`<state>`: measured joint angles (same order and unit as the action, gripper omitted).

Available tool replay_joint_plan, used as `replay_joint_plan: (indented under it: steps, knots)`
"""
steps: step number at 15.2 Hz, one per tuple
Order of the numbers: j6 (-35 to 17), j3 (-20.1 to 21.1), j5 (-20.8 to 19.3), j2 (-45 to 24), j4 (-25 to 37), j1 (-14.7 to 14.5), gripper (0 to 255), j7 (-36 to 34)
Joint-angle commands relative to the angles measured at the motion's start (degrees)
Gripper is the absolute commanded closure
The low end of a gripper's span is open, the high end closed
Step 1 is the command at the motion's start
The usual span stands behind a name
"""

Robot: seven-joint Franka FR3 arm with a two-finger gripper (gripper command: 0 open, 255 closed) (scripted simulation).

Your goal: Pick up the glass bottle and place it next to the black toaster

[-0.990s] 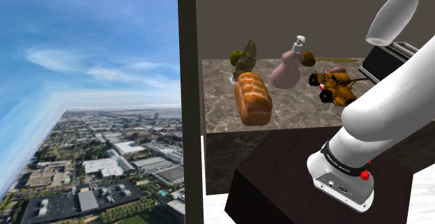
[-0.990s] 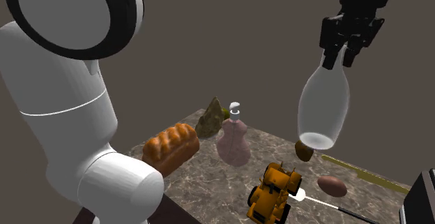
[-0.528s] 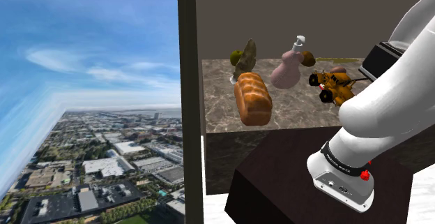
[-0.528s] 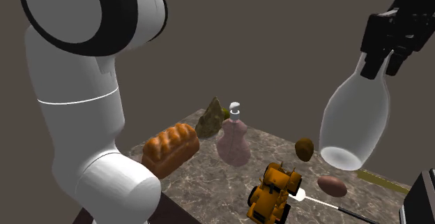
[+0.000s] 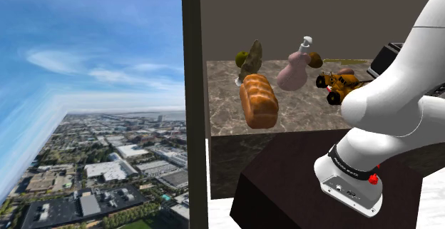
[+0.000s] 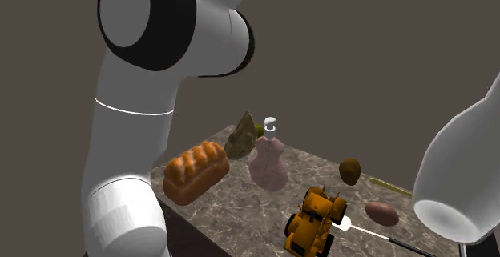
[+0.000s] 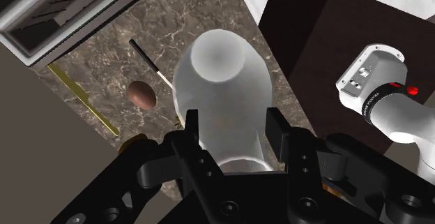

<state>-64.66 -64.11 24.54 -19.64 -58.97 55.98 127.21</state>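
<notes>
A whitish see-through bottle [image 7: 223, 83] hangs neck-up in my black gripper [image 7: 233, 135], which is shut on its neck; the fingers [image 7: 191, 128] clasp it from both sides. Below it lies the brown marble counter [image 7: 209, 13]. The black toaster [image 7: 63, 6] with its slots stands on the counter beyond the bottle's base. In the second exterior view the bottle [image 6: 461, 183] hangs above the counter at the right edge. In the shoulder view a corner of the toaster [image 5: 386, 58] shows behind my white arm [image 5: 399, 92].
On the counter are a bread loaf [image 5: 258, 100], a pink dispenser bottle [image 5: 294, 67], a yellow toy vehicle [image 5: 341, 85], a brown oval thing [image 7: 141, 95], a black-and-white stick [image 7: 150, 61] and a yellow strip [image 7: 80, 100]. My dark stand [image 7: 327, 41] borders the counter.
My arm has swung towards the second exterior view's right, carrying the bottle from above the toy vehicle to the frame's right edge. In the shoulder view the bottle has left the picture.
</notes>
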Motion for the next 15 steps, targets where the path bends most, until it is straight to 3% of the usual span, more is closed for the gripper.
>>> replay_joint_plan:
  steps: [1, 7, 15]
  knots:
    - [3.34, 1.36, 4.37, -4.38, 6.38, 8.98, 255, 3.80]
    - [-5.08, -1.17, -1.44, 0.74, -6.48, -0.59, 255, 3.53]
    - [-14.08, -3.03, -6.51, 5.85, -18.61, -8.62, 255, 2.22]
